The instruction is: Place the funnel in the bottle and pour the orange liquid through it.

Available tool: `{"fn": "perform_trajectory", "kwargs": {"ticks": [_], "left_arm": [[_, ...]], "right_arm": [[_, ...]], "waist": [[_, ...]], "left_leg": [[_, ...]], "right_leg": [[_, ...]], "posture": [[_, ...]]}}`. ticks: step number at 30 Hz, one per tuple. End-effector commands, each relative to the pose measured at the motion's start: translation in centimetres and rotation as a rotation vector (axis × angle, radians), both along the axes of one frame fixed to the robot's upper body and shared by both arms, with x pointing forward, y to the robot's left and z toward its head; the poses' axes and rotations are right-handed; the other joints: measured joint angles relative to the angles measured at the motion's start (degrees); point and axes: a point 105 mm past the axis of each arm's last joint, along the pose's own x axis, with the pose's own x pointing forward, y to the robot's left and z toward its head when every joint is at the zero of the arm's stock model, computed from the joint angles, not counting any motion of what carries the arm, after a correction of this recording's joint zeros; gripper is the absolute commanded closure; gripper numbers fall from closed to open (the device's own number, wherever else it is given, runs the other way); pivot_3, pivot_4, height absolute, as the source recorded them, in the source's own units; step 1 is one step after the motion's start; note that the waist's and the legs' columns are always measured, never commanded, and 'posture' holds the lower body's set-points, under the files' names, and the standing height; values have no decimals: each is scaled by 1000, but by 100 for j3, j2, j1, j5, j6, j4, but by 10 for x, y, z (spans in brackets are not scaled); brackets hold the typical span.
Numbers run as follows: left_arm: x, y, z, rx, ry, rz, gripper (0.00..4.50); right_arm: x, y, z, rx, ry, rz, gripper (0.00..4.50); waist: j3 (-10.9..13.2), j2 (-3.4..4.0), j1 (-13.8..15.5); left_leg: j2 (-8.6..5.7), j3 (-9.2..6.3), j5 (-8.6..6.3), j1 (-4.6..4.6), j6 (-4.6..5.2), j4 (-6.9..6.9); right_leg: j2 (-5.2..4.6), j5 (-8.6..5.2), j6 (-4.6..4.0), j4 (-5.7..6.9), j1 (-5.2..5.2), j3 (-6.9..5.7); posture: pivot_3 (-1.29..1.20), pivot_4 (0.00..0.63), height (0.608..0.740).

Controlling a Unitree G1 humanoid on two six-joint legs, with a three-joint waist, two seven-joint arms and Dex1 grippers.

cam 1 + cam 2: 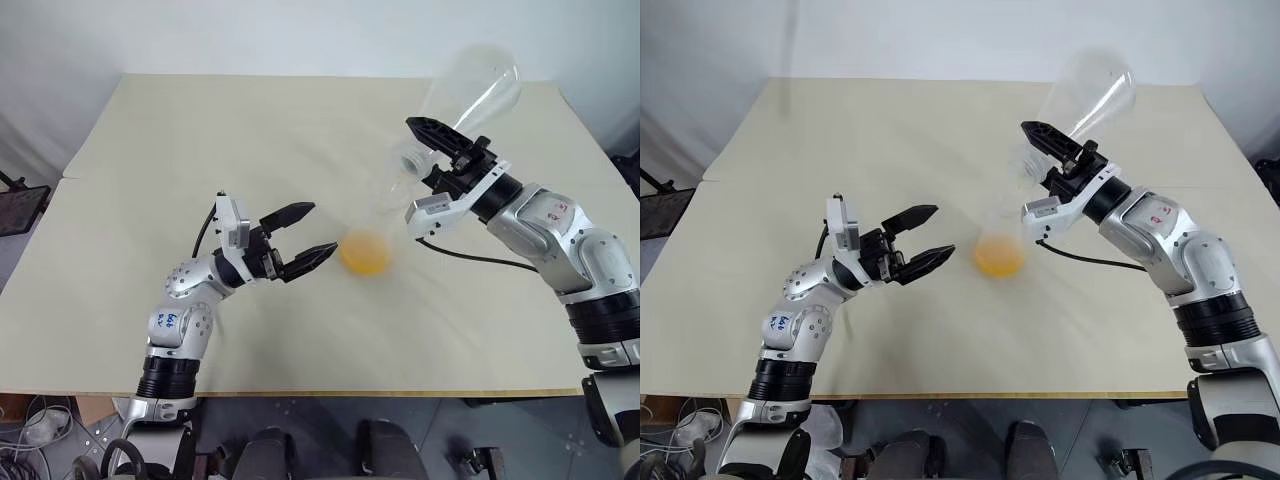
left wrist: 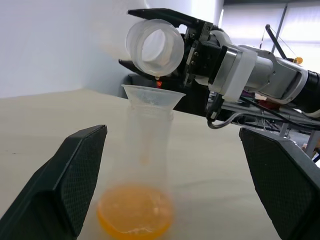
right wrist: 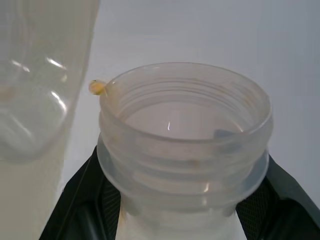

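A: At frame centre, the clear conical bottle (image 1: 372, 232) stands on the beige worktop (image 1: 200, 130), small see-through funnel (image 2: 153, 96) seated, orange liquid (image 2: 135, 216) pooled inside.

B: Right hand (image 1: 432, 160) clamps the inverted larger clear flask (image 1: 470, 92), apparently empty, one drop hanging. Left hand (image 1: 305, 236) spread, released, beside bottle. Nothing obstructs; pouring looks nearly complete.

Handwritten marks show on stickers, a blue one on the left arm (image 1: 170, 322) and a red one on the right arm (image 1: 553, 211) (neither can be read).
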Motion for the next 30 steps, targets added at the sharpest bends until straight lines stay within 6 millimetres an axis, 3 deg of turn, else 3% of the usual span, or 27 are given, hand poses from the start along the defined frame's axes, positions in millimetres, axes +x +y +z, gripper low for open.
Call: {"fn": "perform_trajectory", "kwargs": {"ticks": [1, 6, 9, 12, 15, 19, 25, 30], "left_arm": [[-6, -1, 9, 0, -49, -12, 0], [-6, -2, 10, 10, -46, -23, 0], [-6, -1, 9, 14, -43, -27, 0], [-5, -1, 9, 17, -41, -30, 0], [-5, -1, 9, 19, -39, -35, 0], [-5, -3, 9, 20, -34, -43, 0], [-5, -5, 8, 23, -25, -62, 0], [-4, -6, 9, 25, -25, -71, 0]], "right_arm": [[-11, -1, 21, 92, -7, 34, 2001], [-16, -17, 45, 331, 107, 57, 2001], [-17, -32, 50, 630, 357, 130, 2001], [-27, -50, 42, 928, 738, 263, 2001], [-34, -78, 36, 1074, 835, 251, 2001], [-24, -144, 11, 1364, 814, 40, 2001], [-13, -212, -31, 1462, 623, -278, 2001], [-3, -234, -45, 1543, 593, -287, 2001]], "waist": [[0, 0, -1], [0, 0, 9], [0, 0, 13], [0, 0, 42], [0, 0, 101], [0, 0, 166], [0, 0, 160], [-1, 1, 143]], "left_leg": [[0, 0, 0, 0, 0, 0], [0, -1, 0, -1, 0, 0], [0, -4, 0, 0, 0, 1], [-2, -13, 0, -1, 0, 3], [-6, -12, -1, -2, 1, 3], [-4, -1, -1, 0, 1, 2], [-6, 48, -1, 0, 1, 1], [-2, 56, 0, 5, 1, 1]], "right_leg": [[0, 0, 0, 0, 0, 0], [0, 0, 0, 0, 0, -1], [0, 0, 0, 0, 2, -3], [1, 1, -1, 2, 8, -8], [0, 1, -1, 2, 12, -10], [0, 1, -1, -2, 10, -8], [0, 1, -1, -3, 6, -4], [1, 1, -1, -4, 6, -1]], "posture": [[0, 150, 740], [0, 150, 740], [0, 150, 740], [0, 150, 740], [0, 150, 740], [0, 150, 740], [0, 150, 740], [0, 150, 740]]}}
